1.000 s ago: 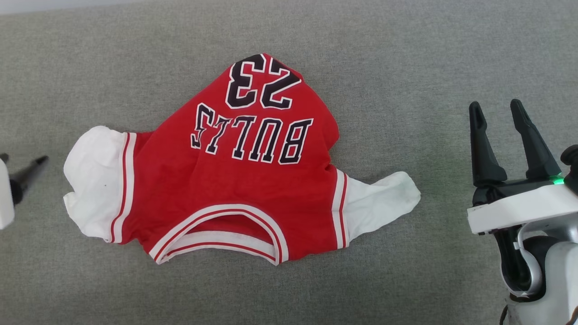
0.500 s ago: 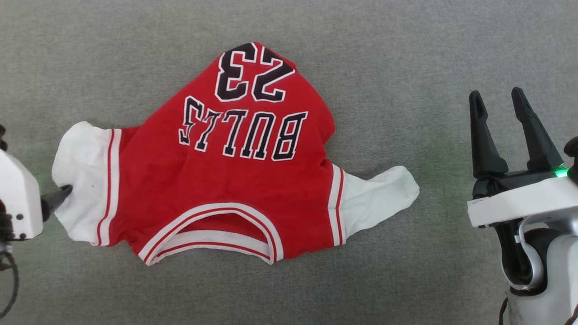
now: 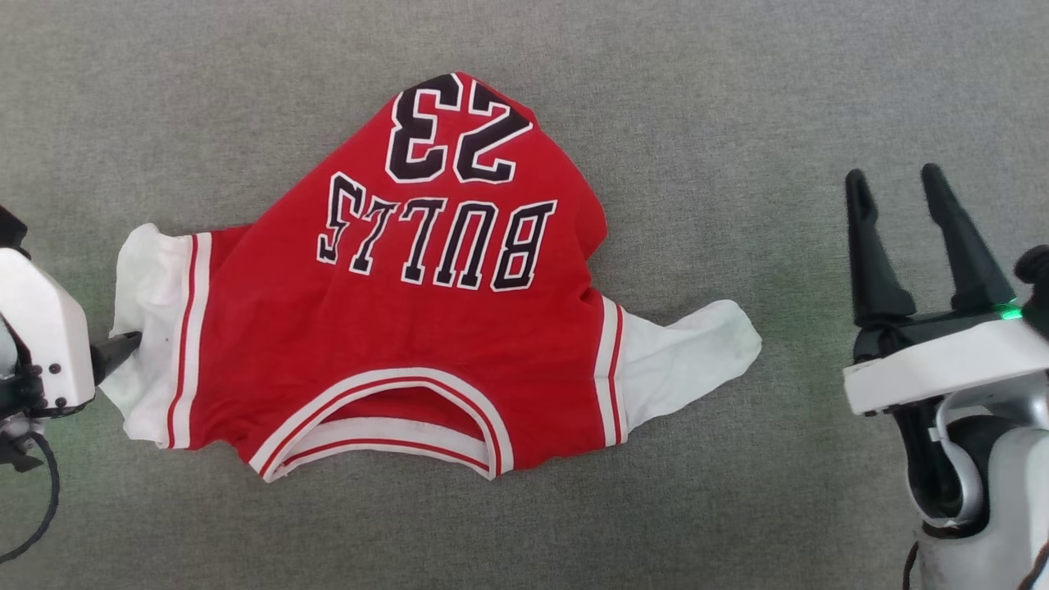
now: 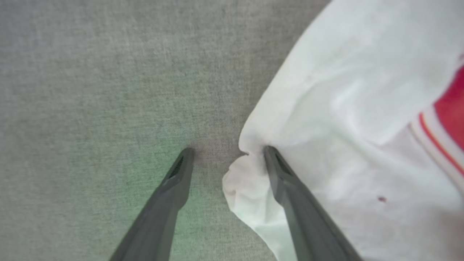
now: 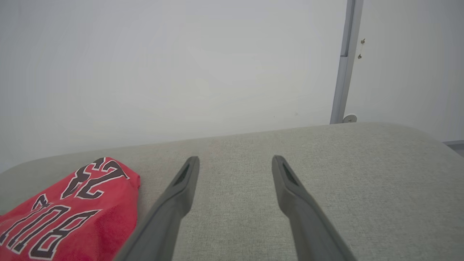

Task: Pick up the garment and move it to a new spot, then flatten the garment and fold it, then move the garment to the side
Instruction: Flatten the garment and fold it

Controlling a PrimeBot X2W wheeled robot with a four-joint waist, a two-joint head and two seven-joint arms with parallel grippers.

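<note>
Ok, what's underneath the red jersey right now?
The garment lies on a grey fabric surface, visible all round it. Whatever is directly beneath the cloth is covered and cannot be seen. The left gripper, open, has one finger on the white sleeve edge.

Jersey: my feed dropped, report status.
Left claw open, straddling white sleeve edge. Right claw open, clear. Jersey rumpled on grey cushion. No obstructions.

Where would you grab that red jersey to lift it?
Probably the white sleeve end beside the left tool, coming from the outer side, low. Its bunched edge sits between the open fingers, one finger on fabric, one on the grey cushion.
</note>
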